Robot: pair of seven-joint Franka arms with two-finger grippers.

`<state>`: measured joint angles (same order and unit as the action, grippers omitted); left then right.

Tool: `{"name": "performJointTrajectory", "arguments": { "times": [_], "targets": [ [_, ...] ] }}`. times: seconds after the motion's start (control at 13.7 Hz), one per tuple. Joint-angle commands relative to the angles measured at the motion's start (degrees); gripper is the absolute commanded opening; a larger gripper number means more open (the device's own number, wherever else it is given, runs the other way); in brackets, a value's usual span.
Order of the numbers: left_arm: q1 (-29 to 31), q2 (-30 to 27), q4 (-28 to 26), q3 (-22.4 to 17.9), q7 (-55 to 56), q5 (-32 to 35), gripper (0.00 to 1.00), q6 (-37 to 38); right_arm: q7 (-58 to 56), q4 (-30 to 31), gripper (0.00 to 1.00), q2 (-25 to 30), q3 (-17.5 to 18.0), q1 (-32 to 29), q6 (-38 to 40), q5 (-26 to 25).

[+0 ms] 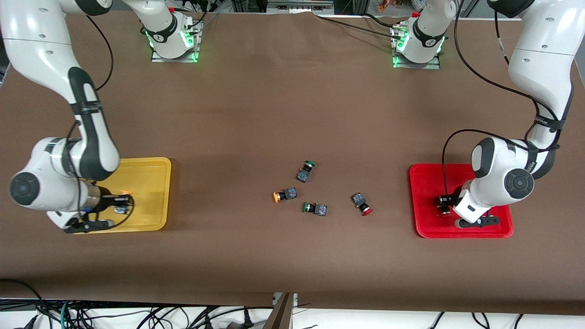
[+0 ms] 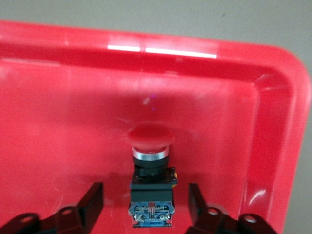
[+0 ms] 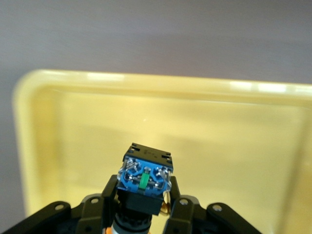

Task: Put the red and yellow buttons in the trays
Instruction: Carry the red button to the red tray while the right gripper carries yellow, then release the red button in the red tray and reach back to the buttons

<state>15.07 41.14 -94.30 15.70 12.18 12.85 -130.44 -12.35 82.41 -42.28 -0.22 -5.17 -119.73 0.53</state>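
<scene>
A red-capped button [image 2: 151, 161] lies on the floor of the red tray [image 1: 425, 183] toward the left arm's end of the table. My left gripper [image 2: 145, 192] stands open around it, with a gap between each finger and the button's dark body. Over the yellow tray [image 1: 151, 169], my right gripper [image 3: 144, 187] is shut on a yellow button [image 3: 146, 178], whose blue terminal end points up. On the bare table between the trays lie another yellow button [image 1: 284, 195] and another red button [image 1: 362, 204].
Two green-capped switches lie among the loose buttons, one [image 1: 305, 171] farther from the front camera and one [image 1: 315, 208] nearer. Brown table stretches between the two trays. Each arm's base stands along the table's back edge.
</scene>
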Motion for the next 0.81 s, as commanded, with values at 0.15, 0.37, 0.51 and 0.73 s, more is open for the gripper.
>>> {"name": "performJointTrajectory", "arguments": {
  "times": [0.15, 0.37, 0.51, 0.73],
  "targets": [
    [-0.4, -8.6, 1.1, 2.5, -2.0, 1.6, 1.00, 10.3, -3.7, 1.7, 0.10, 0.1, -0.4, -3.2, 0.5, -1.9],
    [-0.3, -11.2, 4.6, 6.2, -3.0, 0.9, 1.00, 16.7, -5.4, 2.0, 0.10, -1.1, -0.8, -4.5, 0.0, -2.0],
    [-0.9, -11.0, 5.7, 8.0, -0.1, -1.1, 1.00, 16.9, -6.5, 2.1, 0.10, -2.0, -1.1, -5.2, -0.5, -2.0],
    [-6.5, -10.2, 5.9, 8.1, 11.9, -1.9, 1.00, 16.6, -6.5, 2.6, 0.15, -2.4, -1.1, -5.7, -0.6, -2.0]
  ]
}}
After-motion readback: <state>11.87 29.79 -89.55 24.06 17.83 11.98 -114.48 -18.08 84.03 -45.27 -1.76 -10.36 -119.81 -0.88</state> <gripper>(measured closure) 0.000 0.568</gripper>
